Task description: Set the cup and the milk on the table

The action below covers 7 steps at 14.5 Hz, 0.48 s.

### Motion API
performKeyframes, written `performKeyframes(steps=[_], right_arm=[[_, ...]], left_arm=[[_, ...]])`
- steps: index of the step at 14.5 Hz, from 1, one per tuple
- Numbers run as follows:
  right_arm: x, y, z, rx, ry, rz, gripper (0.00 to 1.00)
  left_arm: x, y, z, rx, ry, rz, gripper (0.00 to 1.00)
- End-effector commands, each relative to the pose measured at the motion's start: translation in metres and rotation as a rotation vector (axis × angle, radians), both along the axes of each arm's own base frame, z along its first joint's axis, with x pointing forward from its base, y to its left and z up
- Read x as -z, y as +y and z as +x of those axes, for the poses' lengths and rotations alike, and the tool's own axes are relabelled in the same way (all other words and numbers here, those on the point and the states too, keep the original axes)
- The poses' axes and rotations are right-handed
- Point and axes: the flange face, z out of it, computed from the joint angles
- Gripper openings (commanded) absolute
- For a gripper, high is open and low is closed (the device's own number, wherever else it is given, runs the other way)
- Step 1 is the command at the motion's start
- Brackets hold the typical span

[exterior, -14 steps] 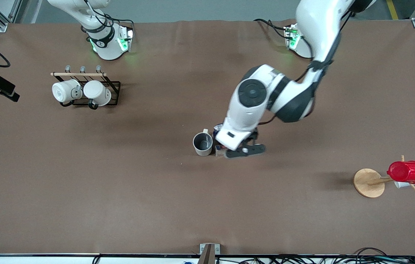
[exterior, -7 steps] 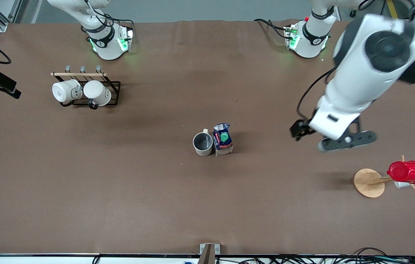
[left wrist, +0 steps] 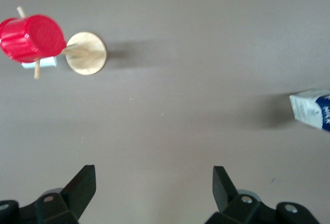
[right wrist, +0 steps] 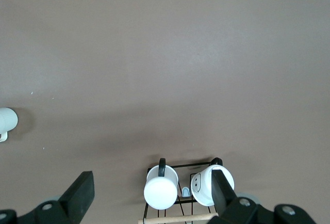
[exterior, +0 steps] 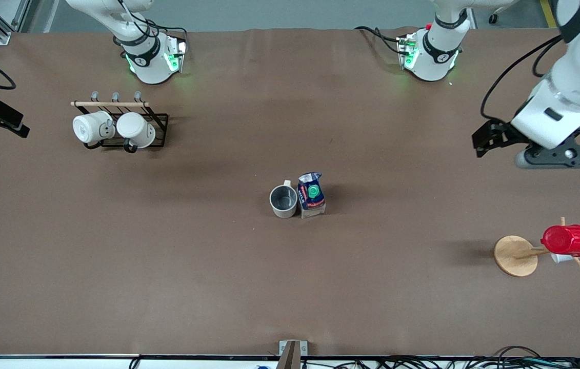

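Observation:
The cup (exterior: 283, 201), cream-white with a grey inside, stands upright on the brown table (exterior: 166, 266) near its middle. The milk (exterior: 312, 196), a dark-blue carton with a green cap, stands right beside it, toward the left arm's end. My left gripper (exterior: 564, 155) hangs open and empty over bare table near the left arm's end, well apart from both. In the left wrist view (left wrist: 153, 184) the milk (left wrist: 312, 109) shows at the edge. My right gripper (right wrist: 152, 190) is open and empty above the mug rack. The cup (right wrist: 6, 120) shows at that view's edge.
A black wire rack (exterior: 159, 123) with two white mugs (exterior: 115, 128) stands near the right arm's base. A round wooden disc (exterior: 513, 255) with pegs carries a red ribbed cup (exterior: 569, 240) at the left arm's end, nearer the camera than the left gripper.
The left gripper let go of the milk beside the cup, rose and swung away toward the left arm's end. Cup and milk have stayed in place.

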Motion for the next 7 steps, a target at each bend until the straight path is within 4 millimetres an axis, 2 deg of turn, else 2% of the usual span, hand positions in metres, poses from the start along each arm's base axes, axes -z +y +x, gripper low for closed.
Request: performKeyframes(steps=[1, 4, 5, 7], right_arm=[[-0.002, -0.003, 0.0, -0.043, 0.003, 0.015, 1.0], [-0.002, -0.006, -0.001, -0.051, 0.003, 0.014, 1.0], [-0.002, -0.005, -0.001, -0.051, 0.003, 0.014, 1.0], [-0.002, -0.005, -0.001, -0.049, 0.004, 0.014, 1.0]], left_arm=[[-0.005, 0.018, -0.035, 0.003, 0.023, -0.031, 1.0], [-0.006, 0.051, -0.051, 0.016, 0.034, -0.047, 1.0], [-0.008, 0.054, -0.06, 0.009, 0.035, -0.063, 1.0], [-0.013, 0.054, -0.063, 0.011, 0.028, -0.065, 1.0]])
